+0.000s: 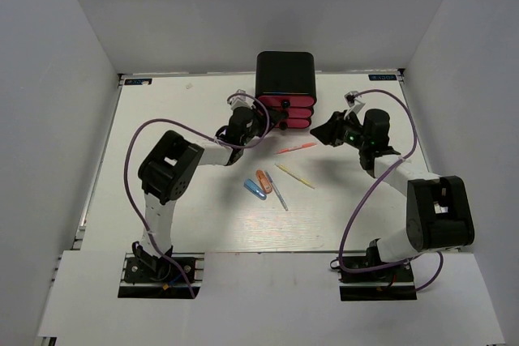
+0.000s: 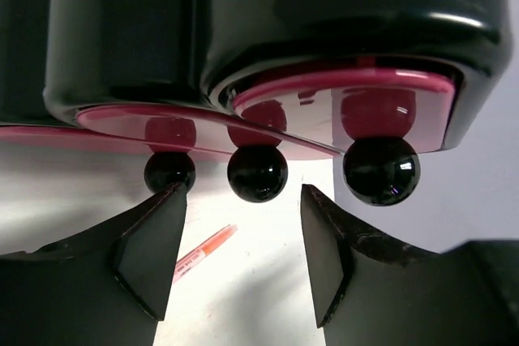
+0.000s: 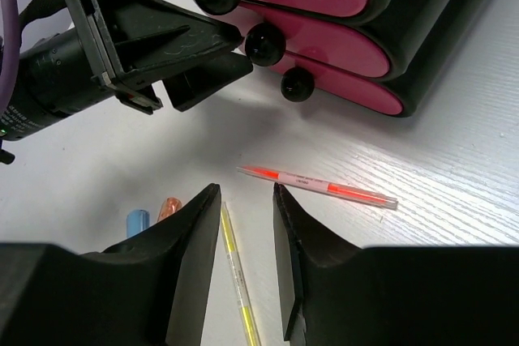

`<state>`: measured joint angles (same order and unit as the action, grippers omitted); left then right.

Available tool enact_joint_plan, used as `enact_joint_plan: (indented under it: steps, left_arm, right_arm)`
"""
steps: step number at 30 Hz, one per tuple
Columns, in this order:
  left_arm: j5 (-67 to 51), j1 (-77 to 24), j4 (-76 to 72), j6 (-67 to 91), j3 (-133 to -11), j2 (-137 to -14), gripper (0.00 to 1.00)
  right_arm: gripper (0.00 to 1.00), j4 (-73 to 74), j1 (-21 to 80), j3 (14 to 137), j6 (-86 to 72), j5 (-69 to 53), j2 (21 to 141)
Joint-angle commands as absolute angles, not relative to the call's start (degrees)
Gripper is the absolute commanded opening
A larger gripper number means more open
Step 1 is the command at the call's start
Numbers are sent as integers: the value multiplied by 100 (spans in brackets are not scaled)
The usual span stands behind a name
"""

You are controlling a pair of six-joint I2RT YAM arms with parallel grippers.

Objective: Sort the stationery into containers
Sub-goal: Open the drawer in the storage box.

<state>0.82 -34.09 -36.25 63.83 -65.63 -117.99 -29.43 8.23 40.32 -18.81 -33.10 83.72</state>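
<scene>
The containers are three pink drawers [image 1: 287, 112] with black knobs, set in a glossy black cabinet [image 1: 285, 75]. My left gripper [image 2: 243, 192] is open right in front of them. The middle knob [image 2: 257, 173] sits just beyond its fingertips, untouched. In the top view the left gripper [image 1: 261, 123] is at the drawers' left front. My right gripper [image 3: 245, 190] is open and empty, hovering above the table to the cabinet's right [image 1: 322, 131]. Stationery lies on the table: a pink-orange pen [image 3: 316, 185], a yellow pen [image 3: 237, 269], an orange capsule [image 3: 169, 208], a blue capsule [image 3: 138, 221] and a grey pen [image 1: 279, 194].
White walls enclose the white table [image 1: 162, 224] on three sides. Purple cables [image 1: 146, 131] loop above both arms. The items lie in a loose group [image 1: 276, 180] in front of the cabinet, between the two arms.
</scene>
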Motion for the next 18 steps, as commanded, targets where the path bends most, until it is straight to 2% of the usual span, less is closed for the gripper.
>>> enact_joint_plan:
  steps: [1, 14, 18]
  left_arm:
    - [-26, -3401, -3814, 6538, -6802, -11821, 68]
    - [-88, -3401, -4201, 6847, -7110, -12296, 63]
    - [-88, -3401, -4201, 6847, -7172, -12357, 54]
  right_arm:
    - [39, -3067, 730, 4017, -1749, -3313, 8262]
    - [39, -3120, 659, 3903, -1617, -3463, 8218]
    - [39, -3103, 668, 3867, -1547, -3507, 8200]
